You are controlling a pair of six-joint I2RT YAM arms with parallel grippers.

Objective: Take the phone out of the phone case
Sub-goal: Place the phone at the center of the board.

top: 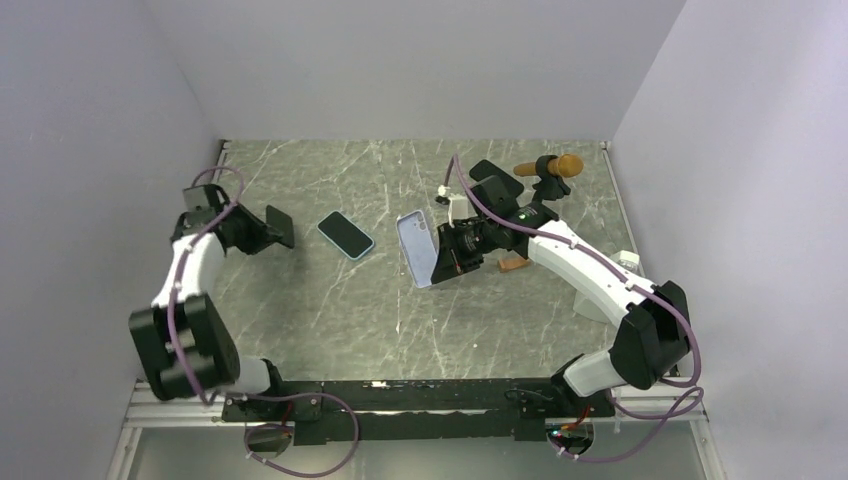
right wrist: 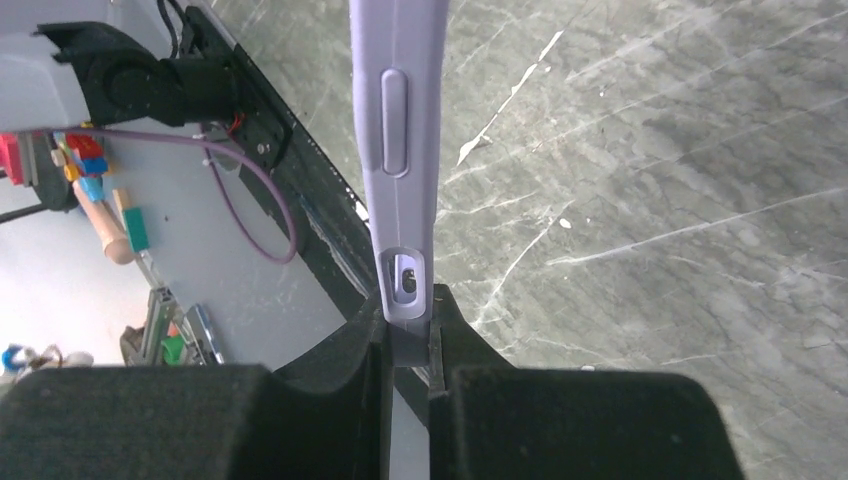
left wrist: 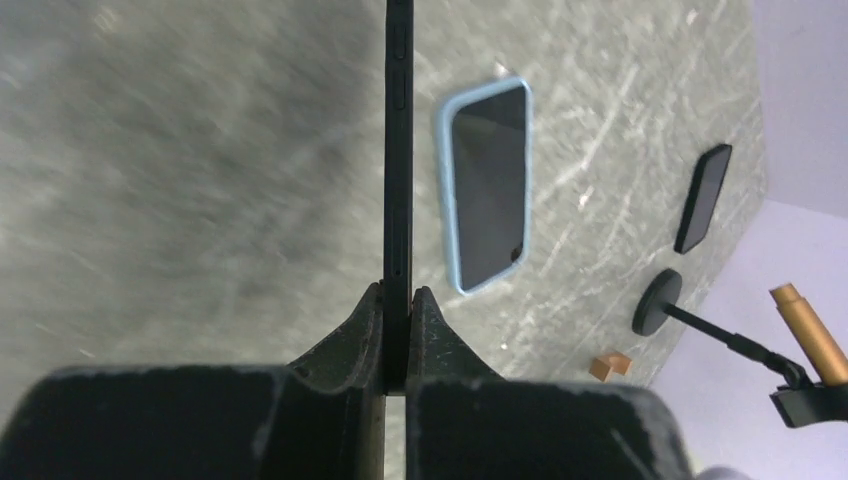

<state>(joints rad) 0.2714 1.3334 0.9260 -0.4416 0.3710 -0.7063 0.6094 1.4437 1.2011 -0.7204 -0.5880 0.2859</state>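
We judge the bare black phone [left wrist: 398, 150] stiff, slick and breakable, pinched across its faces at one end by our left claw [left wrist: 398, 330] above the bench [top: 300, 330], while the right claw [right wrist: 408, 340] grips the bendy lilac case [right wrist: 400, 120], seemingly empty, and a blue case [left wrist: 487, 185] nearby lies filled.

Lavender case [top: 417, 250], black phone [top: 281, 227], grey marbled table [top: 300, 320]

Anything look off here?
Nothing damaged or spilled: left fingers pinch a bare phone on edge, right fingers hold the lilac case. One oddity: a second phone lies on the table in a blue case.
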